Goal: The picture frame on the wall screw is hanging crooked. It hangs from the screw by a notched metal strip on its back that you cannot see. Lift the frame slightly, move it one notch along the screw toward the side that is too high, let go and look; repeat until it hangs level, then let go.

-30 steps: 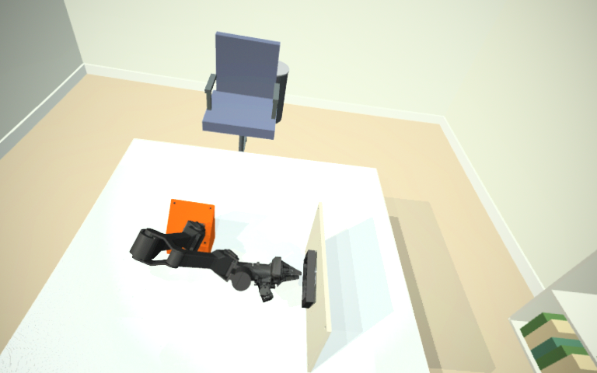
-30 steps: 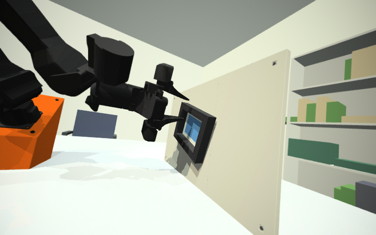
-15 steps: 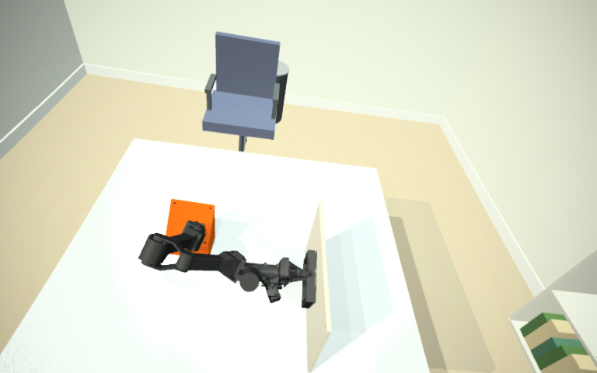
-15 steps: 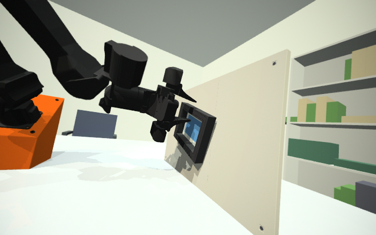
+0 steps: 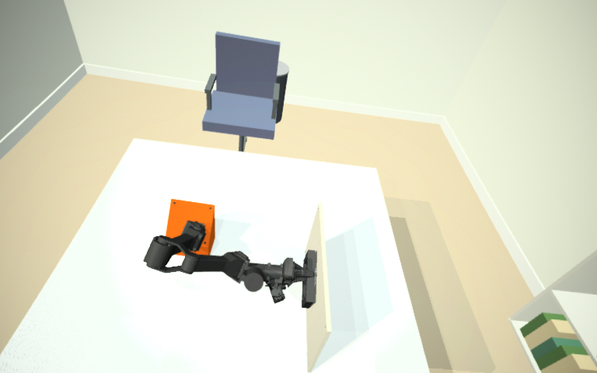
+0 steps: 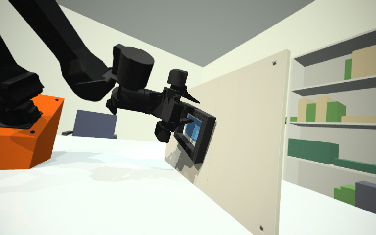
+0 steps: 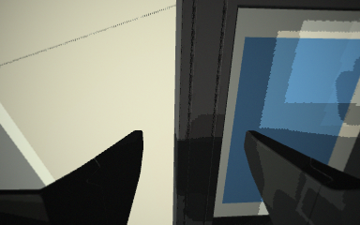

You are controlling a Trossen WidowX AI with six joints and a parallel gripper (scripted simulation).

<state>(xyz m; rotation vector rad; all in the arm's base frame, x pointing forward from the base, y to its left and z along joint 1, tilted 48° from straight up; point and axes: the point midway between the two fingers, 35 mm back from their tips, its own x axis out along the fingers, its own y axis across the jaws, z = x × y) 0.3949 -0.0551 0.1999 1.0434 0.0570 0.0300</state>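
The dark picture frame [image 5: 309, 298] [image 6: 206, 138] [image 7: 206, 70] with a blue picture hangs crooked on the upright beige board [image 5: 314, 233] [image 6: 244, 138] [image 7: 103, 89]. In the exterior view its left side is higher and its right side lower. My gripper [image 5: 309, 273] [image 6: 196, 111] [image 7: 194, 132] is open at the frame's top bar. One finger is above the bar, the other below it in front of the picture; the bar lies between them in the wrist view. I cannot tell whether either finger touches it. The screw and the notched strip are hidden.
The board stands on the white table [image 5: 144, 316] [image 6: 124, 199]. The orange arm base [image 5: 186, 210] [image 6: 16, 152] is at the other end of the arm. A blue chair [image 5: 239, 109] [image 6: 94, 124] stands beyond the table, and a shelf [image 6: 332, 126] with books is behind the board.
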